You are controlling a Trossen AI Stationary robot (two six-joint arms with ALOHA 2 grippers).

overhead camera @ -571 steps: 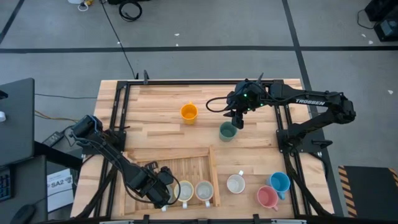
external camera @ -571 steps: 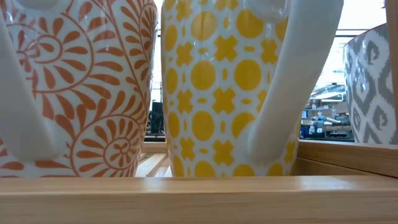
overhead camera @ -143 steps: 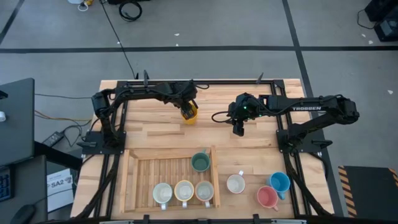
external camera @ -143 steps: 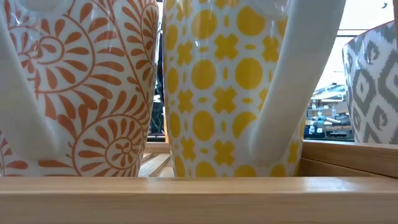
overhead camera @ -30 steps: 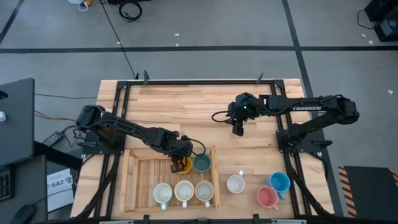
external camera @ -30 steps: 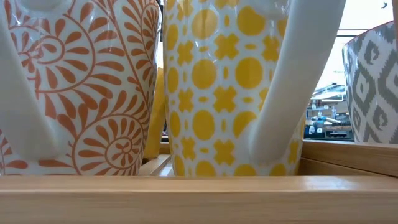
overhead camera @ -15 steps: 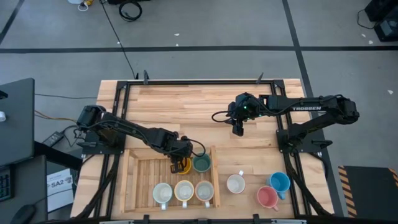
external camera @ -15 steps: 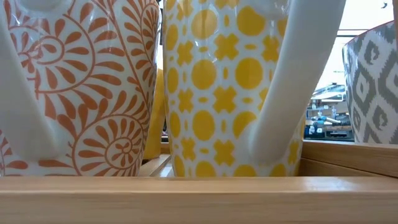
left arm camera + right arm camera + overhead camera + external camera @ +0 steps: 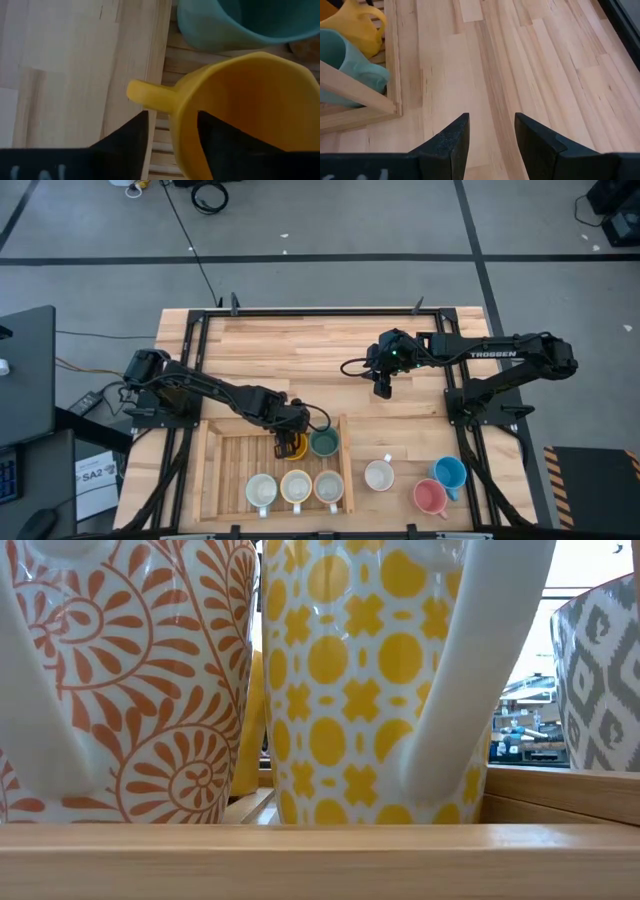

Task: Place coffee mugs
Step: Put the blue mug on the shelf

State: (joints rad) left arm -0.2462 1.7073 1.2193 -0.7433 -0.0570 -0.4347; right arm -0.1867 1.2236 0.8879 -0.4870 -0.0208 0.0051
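Left gripper (image 9: 291,442) down in the slatted wooden tray (image 9: 230,475), fingers (image 9: 125,137) parted astride the rim of the glossy orange-yellow handled mug (image 9: 294,446), one inside and one outside, mug standing on the slats just beside the dark green round mug (image 9: 323,442). Nearer the tray's front edge, three pale patterned mugs (image 9: 295,486) in a row; outside on the plank tabletop (image 9: 330,370), a white mug (image 9: 379,475), a blue one (image 9: 450,472) and a pink one (image 9: 430,497) (grouped near the right corner). Right gripper (image 9: 381,389) over bare boards well apart from all mugs, fingers spread and empty.
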